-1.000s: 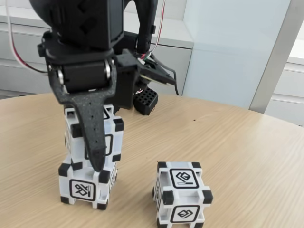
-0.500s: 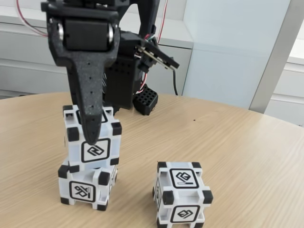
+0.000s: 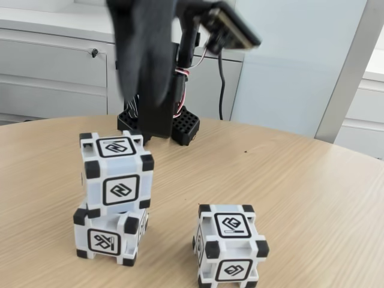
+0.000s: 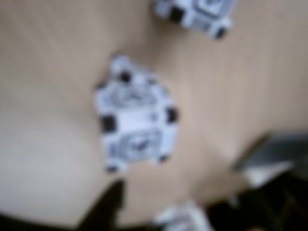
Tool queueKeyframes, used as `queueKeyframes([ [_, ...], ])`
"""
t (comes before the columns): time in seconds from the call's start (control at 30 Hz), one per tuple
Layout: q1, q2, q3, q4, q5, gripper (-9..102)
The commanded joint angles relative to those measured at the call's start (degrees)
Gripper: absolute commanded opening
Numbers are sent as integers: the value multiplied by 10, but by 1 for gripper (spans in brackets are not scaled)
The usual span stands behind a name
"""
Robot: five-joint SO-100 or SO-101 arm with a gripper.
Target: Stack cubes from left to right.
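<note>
Two cubes [image 3: 114, 198] stacked on worktop [image 3: 300, 192]; third cube [image 3: 230, 243] apart, right. Fingers [image 3: 144, 90] blurred above; state unclear.

Fixed view: low at table [image 3: 300, 180] edge, close, facing the arm base across the stacked cubes [image 3: 114, 198]; wrist view: blurred, looking straight down from above on the same stack [image 4: 134, 120] and lone cube [image 4: 197, 14].

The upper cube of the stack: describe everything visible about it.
The upper cube looks like white plastic with black corner blocks and a black-framed square glyph on each visible face. It sits upright on the lower cube, slightly offset and rotated relative to it. Nothing else touches it; the blurred end effector is raised above it.
</note>
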Motion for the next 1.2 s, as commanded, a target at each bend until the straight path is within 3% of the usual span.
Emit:
queueKeyframes([
  [0.0, -63, 44, -7, 8, 20, 34],
  [0.33, -256, 4, -1, -32, 213, 33],
  [0.8, -254, -254, -1, -165, 247, 33],
  [1.17, -263, -338, -1, -185, 241, 33],
])
